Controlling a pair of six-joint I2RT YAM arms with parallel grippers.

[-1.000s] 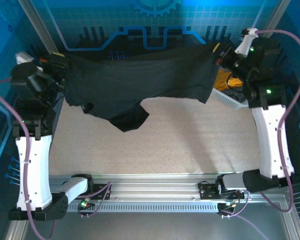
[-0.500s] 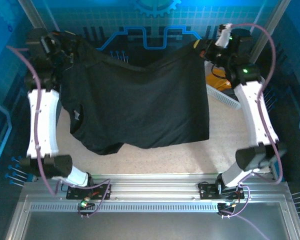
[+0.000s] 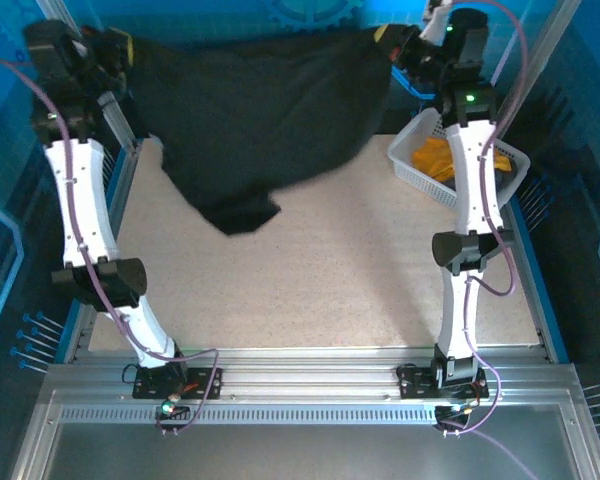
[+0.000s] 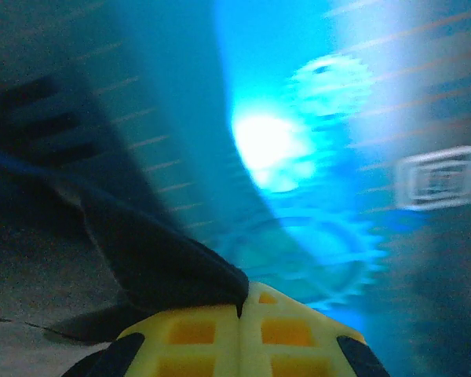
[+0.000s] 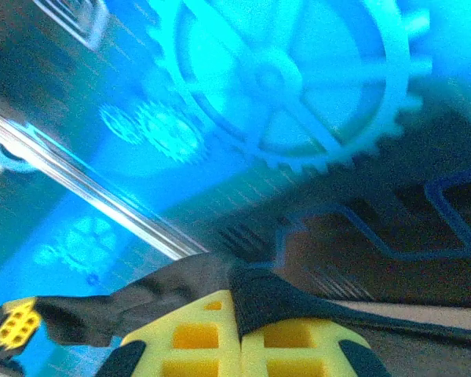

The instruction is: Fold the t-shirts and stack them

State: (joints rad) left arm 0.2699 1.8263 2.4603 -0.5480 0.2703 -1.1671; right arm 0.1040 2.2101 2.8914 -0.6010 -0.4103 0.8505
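Black t-shirt (image 3: 260, 110), one, spread aloft left of the white basket (image 3: 420, 183), both corners clamped by left gripper (image 4: 242, 302) and right gripper (image 5: 237, 310). Overhead: one orange-yellow t-shirt (image 3: 435, 160) inside the basket. Wrist views: yellow pads (image 4: 188, 334) pressed together on black cloth.

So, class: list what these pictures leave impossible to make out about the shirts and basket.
- Top view: right arm crosses the basket, hiding part of the orange-yellow shirt.
- Top view: black t-shirt's lower edge is blurred.
- Left wrist view: bottom edge cuts off the left gripper; backdrop blurred.
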